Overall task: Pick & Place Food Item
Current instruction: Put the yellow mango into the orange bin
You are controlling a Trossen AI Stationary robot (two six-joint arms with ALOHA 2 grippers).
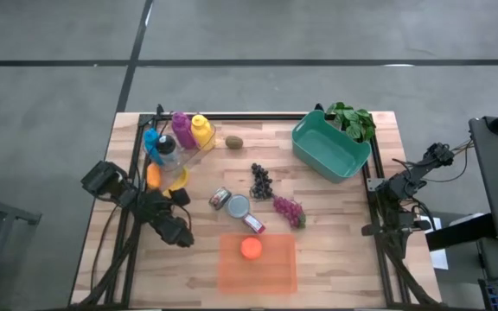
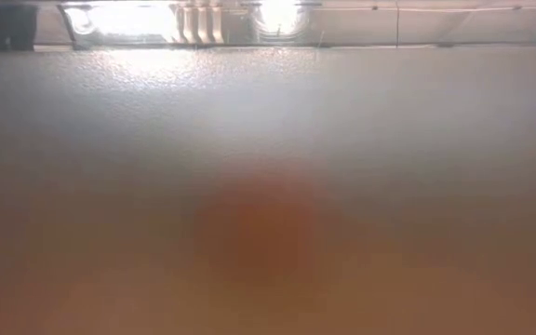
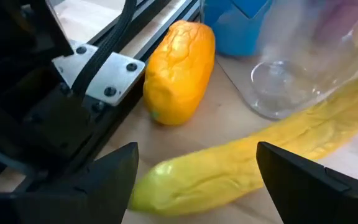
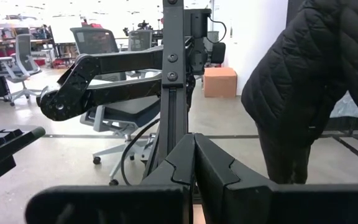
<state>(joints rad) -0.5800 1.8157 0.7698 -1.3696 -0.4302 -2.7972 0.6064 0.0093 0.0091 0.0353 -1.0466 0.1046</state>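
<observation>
A yellow banana (image 3: 241,165) lies on the wooden table (image 1: 335,250) near its left side, next to an orange, wrinkled food item (image 3: 179,71). My left gripper (image 3: 196,149) is open and low over the banana's near end, one finger on each side, apart from it as far as I can see. In the high view the banana (image 1: 178,180) and the orange item (image 1: 153,175) lie just beyond the left gripper (image 1: 177,197). My right gripper (image 4: 194,168) is shut and waits level at the table's right edge (image 1: 402,183).
A clear glass (image 3: 291,74) and a blue bottle (image 3: 235,25) stand just behind the banana, with a black frame rail (image 3: 98,68) beside it. Farther right are a kiwi (image 1: 233,142), grapes (image 1: 260,180), a can (image 1: 220,199), a teal bin (image 1: 331,149) and an orange tray (image 1: 271,268) holding an orange fruit (image 1: 250,248).
</observation>
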